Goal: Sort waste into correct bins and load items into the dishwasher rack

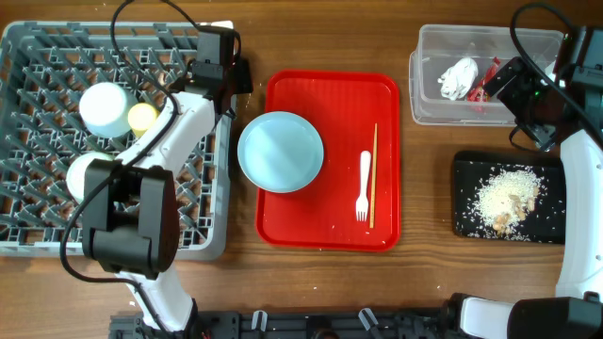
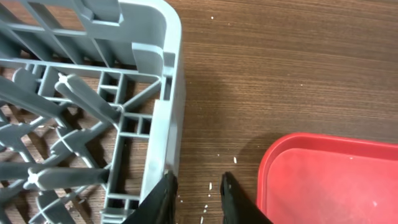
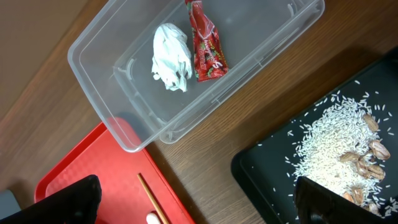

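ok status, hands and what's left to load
Left hand slightly open, empty, by rack corner. Right hand wide open, empty, by tub. Plate, fork, chopsticks on red tray, not racked. Nothing seen blocking the plate.

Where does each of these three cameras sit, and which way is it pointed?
Overhead: fixed above the table, looking straight down on rack, red tray, tub and black tray; both arms show.
Left wrist: on the left arm, facing down at the rack's corner and red tray; left claw shows.
Right wrist: on the right arm, facing down into the tub at tissue and wrapper; open right claw shows.
Shared: overhead and right wrist both show tub and black tray.
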Available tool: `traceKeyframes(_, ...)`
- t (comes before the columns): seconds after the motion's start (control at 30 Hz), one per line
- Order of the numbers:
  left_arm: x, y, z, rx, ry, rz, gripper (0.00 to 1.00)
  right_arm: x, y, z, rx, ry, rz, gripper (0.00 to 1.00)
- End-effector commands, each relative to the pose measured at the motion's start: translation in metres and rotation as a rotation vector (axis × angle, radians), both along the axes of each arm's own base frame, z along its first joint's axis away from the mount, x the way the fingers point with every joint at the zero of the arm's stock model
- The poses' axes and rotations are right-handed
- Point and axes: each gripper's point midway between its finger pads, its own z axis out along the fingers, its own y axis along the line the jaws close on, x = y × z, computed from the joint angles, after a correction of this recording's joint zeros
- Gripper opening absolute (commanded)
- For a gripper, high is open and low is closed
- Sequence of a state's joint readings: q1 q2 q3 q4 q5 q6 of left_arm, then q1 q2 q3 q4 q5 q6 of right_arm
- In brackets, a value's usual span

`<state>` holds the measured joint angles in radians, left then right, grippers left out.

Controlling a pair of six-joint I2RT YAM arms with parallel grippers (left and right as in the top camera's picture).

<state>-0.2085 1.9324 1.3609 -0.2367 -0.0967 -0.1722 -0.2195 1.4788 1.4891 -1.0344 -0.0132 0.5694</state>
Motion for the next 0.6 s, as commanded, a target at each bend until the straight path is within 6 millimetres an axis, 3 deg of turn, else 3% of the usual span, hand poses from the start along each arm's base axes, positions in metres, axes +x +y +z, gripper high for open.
traceKeyframes(0.0,-0.006,-0.016,0.029,-0.044,-0.042,-0.059,0.24,-0.001,-0.004,0.007,-0.032,-0.014,0.005,1.00)
traceKeyframes(0.13,-0.028,-0.049,0.057,-0.071,-0.049,-0.145,0.27,-0.001,-0.004,0.007,-0.031,-0.014,0.005,1.00)
traceKeyframes(0.2,-0.063,-0.087,0.057,-0.131,0.039,-0.274,0.34,-0.001,-0.004,0.007,-0.031,-0.014,0.005,1.00)
traceKeyframes(0.27,-0.093,-0.116,0.048,-0.171,0.133,-0.365,0.42,-0.001,-0.004,0.007,-0.031,-0.014,0.005,1.00)
traceKeyframes(0.3,-0.116,-0.133,0.037,-0.174,0.212,-0.419,0.51,-0.001,-0.004,0.007,-0.031,-0.014,0.005,1.00)
traceKeyframes(0.37,-0.144,-0.151,0.025,-0.148,0.294,-0.475,0.57,-0.001,-0.004,0.007,-0.031,-0.014,0.005,1.00)
traceKeyframes(0.47,-0.168,-0.178,0.012,-0.114,0.340,-0.546,0.55,-0.001,-0.004,0.007,-0.032,-0.014,0.005,1.00)
traceKeyframes(0.57,-0.175,-0.187,-0.001,-0.064,0.355,-0.493,0.49,-0.001,-0.004,0.007,-0.031,-0.014,0.005,1.00)
